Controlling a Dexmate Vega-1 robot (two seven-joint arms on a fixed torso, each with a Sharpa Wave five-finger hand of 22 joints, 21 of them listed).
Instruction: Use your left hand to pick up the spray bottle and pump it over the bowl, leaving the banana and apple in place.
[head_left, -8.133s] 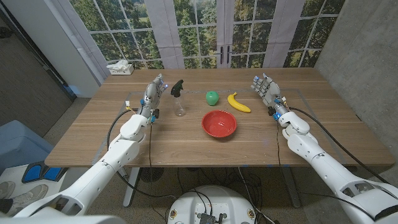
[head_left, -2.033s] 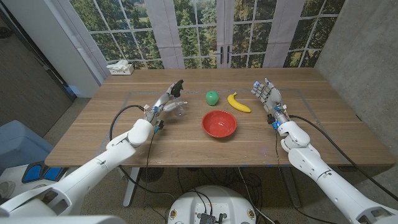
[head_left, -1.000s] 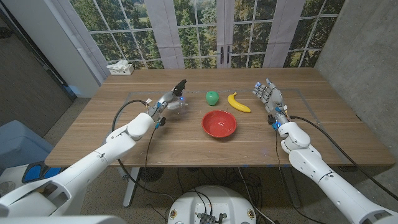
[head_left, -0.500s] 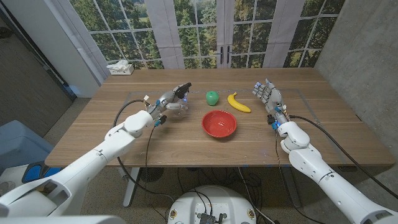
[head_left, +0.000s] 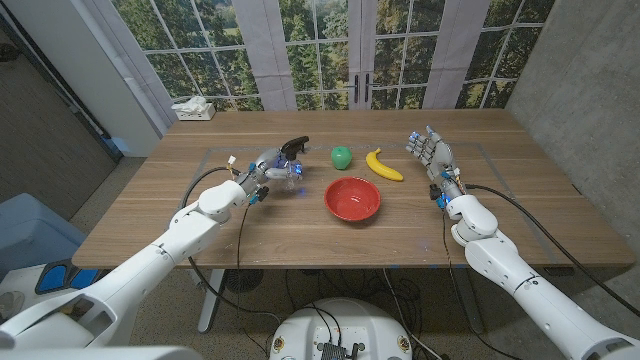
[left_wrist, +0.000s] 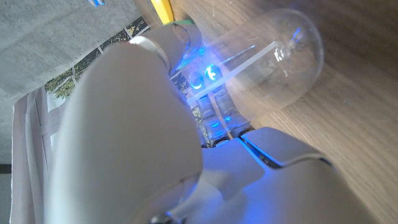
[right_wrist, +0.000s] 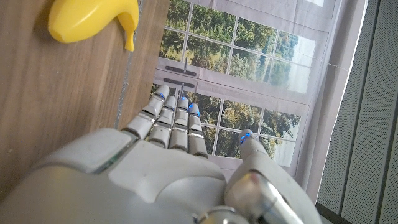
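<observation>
The head camera looks down over the whole tabletop (head_left: 400, 240). Each wrist camera sits close behind its own robot hand; the right one shares the banana (right_wrist: 93, 22) (head_left: 383, 165) with it.

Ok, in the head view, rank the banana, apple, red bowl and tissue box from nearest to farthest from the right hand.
Measured from the right hand:
1. Banana, just to its left.
2. Apple and red bowl are too close to call; the apple lies past the banana, the bowl nearer the robot.
3. Tissue box, at the far left corner of the table.
</observation>
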